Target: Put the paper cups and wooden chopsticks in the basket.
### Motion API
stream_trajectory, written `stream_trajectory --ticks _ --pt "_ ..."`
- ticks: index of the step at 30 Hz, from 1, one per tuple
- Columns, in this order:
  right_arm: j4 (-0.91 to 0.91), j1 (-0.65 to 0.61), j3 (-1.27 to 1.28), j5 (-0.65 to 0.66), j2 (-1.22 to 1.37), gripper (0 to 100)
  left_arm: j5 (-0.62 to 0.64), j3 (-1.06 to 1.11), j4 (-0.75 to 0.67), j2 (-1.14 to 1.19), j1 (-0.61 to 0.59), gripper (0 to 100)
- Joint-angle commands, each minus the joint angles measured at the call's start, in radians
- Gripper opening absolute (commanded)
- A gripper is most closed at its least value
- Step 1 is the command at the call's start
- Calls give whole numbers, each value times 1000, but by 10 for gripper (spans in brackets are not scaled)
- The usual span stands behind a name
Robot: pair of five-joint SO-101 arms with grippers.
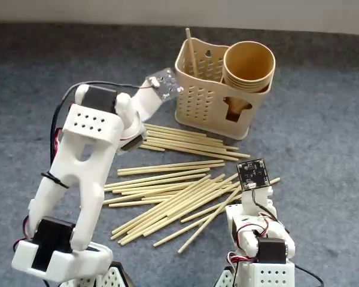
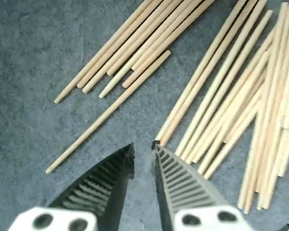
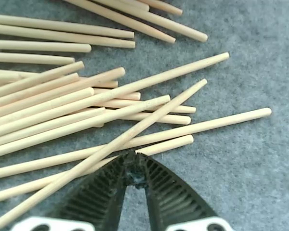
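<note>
**A:** Where are the paper cups (image 1: 249, 63)?

**B:** They are nested in one stack inside the basket (image 1: 203, 101), in its three-o'clock compartment. The basket stands toward one o'clock on the grey table (image 1: 323, 155).

**A:** And the sticks?

**B:** One upright chopstick (image 1: 191, 51) leans in the basket's nine-o'clock compartment. The loose chopsticks (image 1: 173, 200) lie mid-table. A tidy row sits just beside the basket's six-o'clock side, and a wider, crossed fan spreads farther toward six o'clock.

**A:** How is the left gripper (image 2: 143, 146)?

**B:** Its jaws are slightly apart with nothing between them. It is over bare cloth, with one tip just beside the end of a stick.

**A:** And the right gripper (image 3: 136, 161)?

**B:** Its jaws are together, tips meeting. They are at the five-o'clock edge of the fan, right against the nearest crossed sticks, with nothing visible between them.
</note>
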Motion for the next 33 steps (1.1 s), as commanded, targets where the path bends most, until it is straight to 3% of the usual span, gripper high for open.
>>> stream_trajectory --ticks 1,8,12,19,33 --pt "7 8 154 9 -12 6 -83 61 -110 -4 -59 82" --pt "7 8 154 9 -12 6 -253 162 -181 -2 -76 120" --pt "7 8 154 9 -12 6 -261 168 -236 27 -76 120" --pt "7 8 154 9 -12 6 -388 39 -233 286 -81 120" --pt "7 8 154 9 -12 6 -451 -216 -241 602 -111 116"
